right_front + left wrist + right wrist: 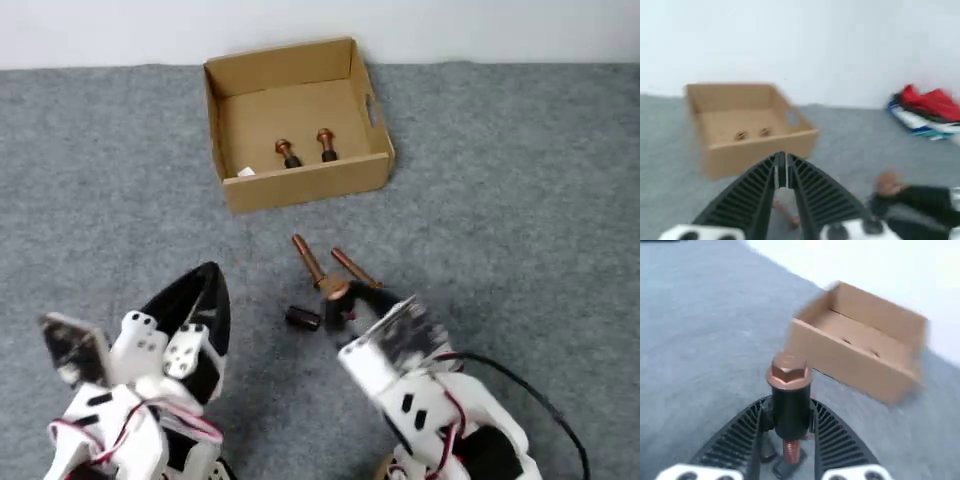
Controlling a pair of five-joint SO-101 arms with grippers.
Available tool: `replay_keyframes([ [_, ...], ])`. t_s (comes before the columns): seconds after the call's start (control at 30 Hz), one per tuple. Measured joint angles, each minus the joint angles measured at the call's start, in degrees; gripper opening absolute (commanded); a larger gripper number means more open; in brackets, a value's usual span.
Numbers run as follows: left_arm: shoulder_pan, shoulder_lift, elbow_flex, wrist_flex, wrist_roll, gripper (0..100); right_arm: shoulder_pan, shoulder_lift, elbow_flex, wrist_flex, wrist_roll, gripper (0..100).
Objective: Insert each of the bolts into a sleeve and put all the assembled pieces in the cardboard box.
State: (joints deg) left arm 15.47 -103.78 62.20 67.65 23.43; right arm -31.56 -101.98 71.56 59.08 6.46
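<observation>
Right gripper (788,407), fingers clamped on a sleeved bolt (788,390), sits short of the cardboard box (860,360); left gripper (785,160), fingers pressed together, holds nothing.

The grey table (520,200) carries the cardboard box (300,185), 2 loose bolts (310,260) and 1 black sleeve (303,318).

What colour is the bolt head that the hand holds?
Copper; the bolt shows best in right wrist view.

Cardboard box (305,190) at far centre contains two assembled pieces (287,153). Two bolts (308,258) lie nearer; a sleeve (302,318) lies left of the held assembly (790,410) in the right gripper (345,305).
</observation>
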Motion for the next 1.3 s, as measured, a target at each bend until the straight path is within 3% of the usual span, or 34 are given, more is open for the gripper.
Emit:
replay_keyframes([
  [0.13, -5.9, 0.0, 7.8, -2.1, -6.3, 0, 9.0, 8.0, -4.0, 0.0, -7.7, 0.8],
  [0.4, -13.3, 0.0, 25.6, -9.7, -15.7, 0, 10.8, 38.2, -25.1, -0.1, -19.5, 0.8],
  [0.57, -14.5, 0.0, 33.6, -14.9, -16.1, 0, 11.0, 57.4, -39.2, -1.9, -20.2, 0.8],
  [0.8, -14.9, 0.0, 34.7, -18.7, -15.9, 0, 12.6, 80.4, -54.8, -15.2, -20.2, 0.8],
  [1.0, -14.9, 0.1, 34.7, -14.0, -7.2, 0, 13.9, 100.7, -68.1, -23.6, -17.6, 0.8],
  [1.3, -14.9, 0.1, 34.7, -13.1, -5.9, 0, 16.5, 131.1, -91.5, -25.6, -12.4, 0.8],
])
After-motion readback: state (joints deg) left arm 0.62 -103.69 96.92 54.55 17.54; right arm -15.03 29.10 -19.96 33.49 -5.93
